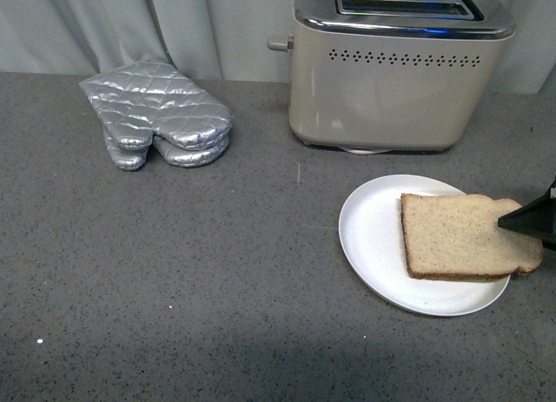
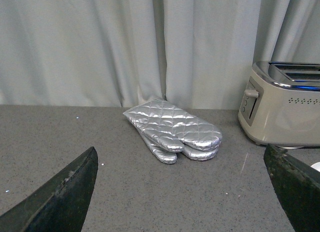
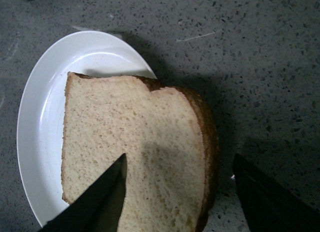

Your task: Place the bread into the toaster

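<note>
The bread (image 1: 456,235) is a light-brown slice with a darker crust, lying flat on a white plate (image 1: 369,228) at the right front. Its rounded end overhangs the plate's right rim. The beige toaster (image 1: 395,76) with a chrome top stands behind the plate. My right gripper (image 3: 177,177) is open, just above the slice's rounded end: one finger over the crumb, the other past the crust over the counter. In the front view only a black fingertip (image 1: 528,218) shows at the right edge. My left gripper (image 2: 182,184) is open and empty above bare counter.
A pair of silver quilted oven mitts (image 1: 156,120) lies at the back left, also in the left wrist view (image 2: 175,129). The toaster's lever knob (image 1: 278,43) sticks out on its left side. A grey curtain (image 2: 125,41) closes the back. The counter is dark speckled grey.
</note>
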